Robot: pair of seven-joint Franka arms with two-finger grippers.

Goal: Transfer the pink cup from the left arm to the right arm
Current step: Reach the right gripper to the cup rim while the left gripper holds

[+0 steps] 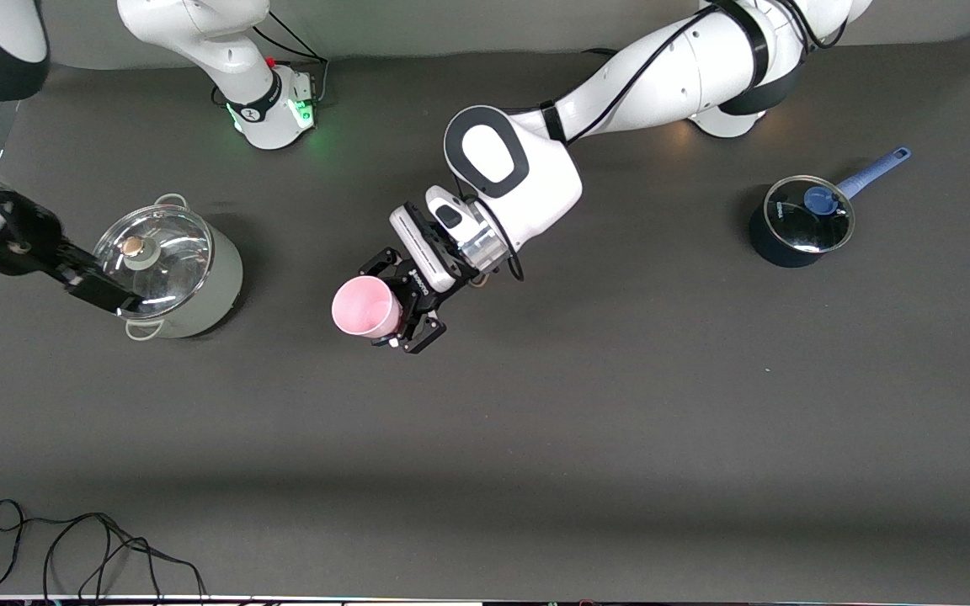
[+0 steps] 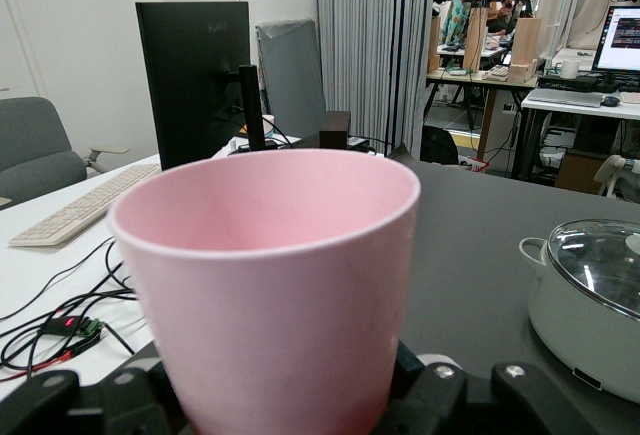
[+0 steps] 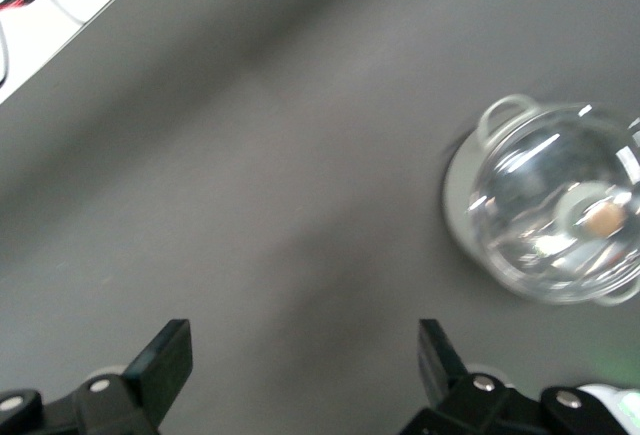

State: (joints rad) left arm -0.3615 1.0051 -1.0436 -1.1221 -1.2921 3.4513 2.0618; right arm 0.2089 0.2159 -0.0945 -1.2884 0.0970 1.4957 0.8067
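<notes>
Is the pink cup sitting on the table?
No, the left hand holds the pink cup up in the air, upright, over the bare table.

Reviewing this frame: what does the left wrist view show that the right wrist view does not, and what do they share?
Only the left wrist view shows the pink cup, upright and filling the frame, clamped in the left tool, with a monitor and keyboard on a white desk past the table's edge. Only the right wrist view shows the right tool, open and empty over bare dark table. Both show the pale pot with its glass lid on.
</notes>
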